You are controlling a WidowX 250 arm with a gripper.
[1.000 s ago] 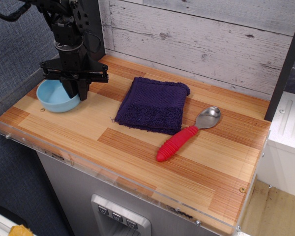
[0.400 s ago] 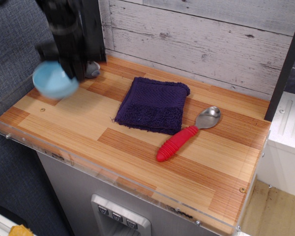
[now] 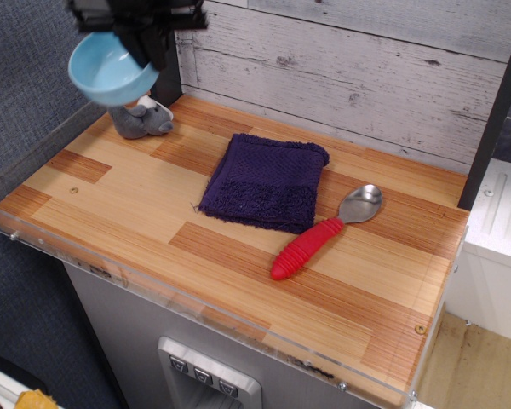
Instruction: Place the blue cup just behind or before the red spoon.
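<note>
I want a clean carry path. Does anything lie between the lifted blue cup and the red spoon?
Yes: the purple towel lies on the table between the blue cup, held up by the gripper, and the red spoon.

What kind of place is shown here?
Probably a mock kitchen counter for robot tests: a wooden countertop with a clear plastic edge, a plank wall, a red spoon and a purple towel.

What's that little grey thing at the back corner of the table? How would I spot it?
Start at the wooden tabletop and go to its far left corner, by the whitewashed plank wall. There, just below the blue cup held up in the gripper, sits a small grey stuffed toy. It is the only soft grey thing; the nearby towel is flat and dark purple.
</note>
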